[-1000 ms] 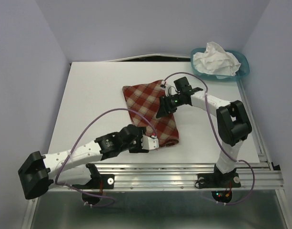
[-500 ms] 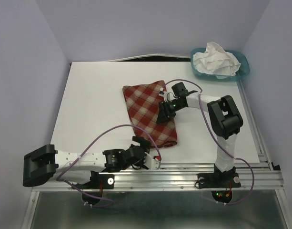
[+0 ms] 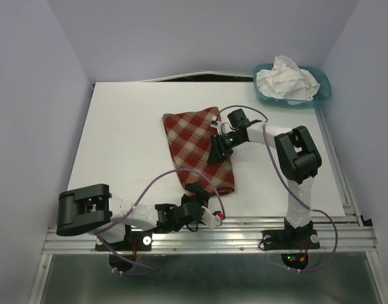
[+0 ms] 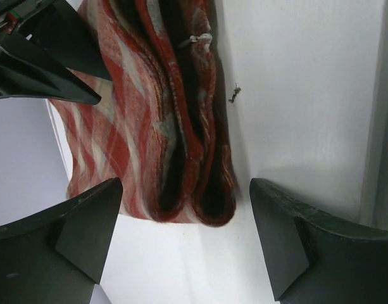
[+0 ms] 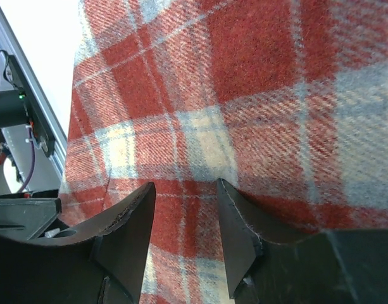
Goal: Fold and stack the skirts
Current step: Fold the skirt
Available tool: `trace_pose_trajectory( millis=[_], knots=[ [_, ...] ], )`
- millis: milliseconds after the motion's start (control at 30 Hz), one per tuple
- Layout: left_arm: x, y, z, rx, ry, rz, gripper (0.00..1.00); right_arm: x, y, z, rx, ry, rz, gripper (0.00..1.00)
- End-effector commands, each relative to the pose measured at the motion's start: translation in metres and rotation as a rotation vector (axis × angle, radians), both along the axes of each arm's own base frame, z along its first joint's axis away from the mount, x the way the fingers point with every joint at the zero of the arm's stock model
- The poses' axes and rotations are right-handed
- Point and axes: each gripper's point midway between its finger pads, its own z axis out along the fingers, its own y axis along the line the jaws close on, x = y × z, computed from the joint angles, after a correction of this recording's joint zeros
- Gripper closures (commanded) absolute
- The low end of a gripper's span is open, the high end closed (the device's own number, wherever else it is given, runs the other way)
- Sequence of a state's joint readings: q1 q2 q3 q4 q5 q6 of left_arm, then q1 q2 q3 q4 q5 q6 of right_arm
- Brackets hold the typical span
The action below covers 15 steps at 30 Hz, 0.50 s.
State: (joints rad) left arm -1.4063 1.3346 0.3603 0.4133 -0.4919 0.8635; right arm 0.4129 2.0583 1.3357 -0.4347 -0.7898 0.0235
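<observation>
White table (image 3: 118, 139) holds the folded plaid skirt (image 3: 190, 136) near its middle. Far right, the white skirt (image 3: 285, 79) sits crumpled in a teal basket (image 3: 325, 88). Over the plaid, the right gripper (image 5: 186, 190) hangs half open. The left gripper (image 4: 183, 190) gapes wide at its near end.

No legible text, labels or numbers anywhere.

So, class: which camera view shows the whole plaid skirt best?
Top external: the plaid skirt lies folded on the table, outline almost whole. Left wrist shows only its near folded end; right wrist only close-up weave under the right gripper.
</observation>
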Motion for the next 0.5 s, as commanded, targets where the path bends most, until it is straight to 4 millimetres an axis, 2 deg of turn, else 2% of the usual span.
trace_pose_trajectory(
  millis=[0, 100, 200, 233, 367, 467],
  knots=[
    [0.005, -0.003, -0.009, 0.009, -0.029, 0.026, 0.07, -0.005, -0.015, -0.041, -0.127, 0.019, -0.006, 0.50],
    [0.008, -0.005, -0.013, 0.009, -0.039, 0.044, 0.12, -0.009, -0.018, -0.044, -0.135, 0.026, -0.001, 0.50],
    [0.013, -0.005, -0.014, 0.005, -0.058, 0.076, 0.21, -0.013, -0.020, -0.046, -0.140, 0.033, 0.003, 0.50],
    [0.016, -0.004, -0.013, -0.003, -0.066, 0.098, 0.28, -0.015, -0.020, -0.047, -0.139, 0.035, 0.004, 0.51],
    [0.020, -0.003, -0.013, -0.013, -0.069, 0.136, 0.39, -0.021, -0.022, -0.051, -0.141, 0.051, 0.011, 0.51],
    [0.026, -0.002, -0.007, -0.039, -0.077, 0.175, 0.55, -0.024, -0.024, -0.052, -0.144, 0.055, 0.015, 0.51]
  ],
)
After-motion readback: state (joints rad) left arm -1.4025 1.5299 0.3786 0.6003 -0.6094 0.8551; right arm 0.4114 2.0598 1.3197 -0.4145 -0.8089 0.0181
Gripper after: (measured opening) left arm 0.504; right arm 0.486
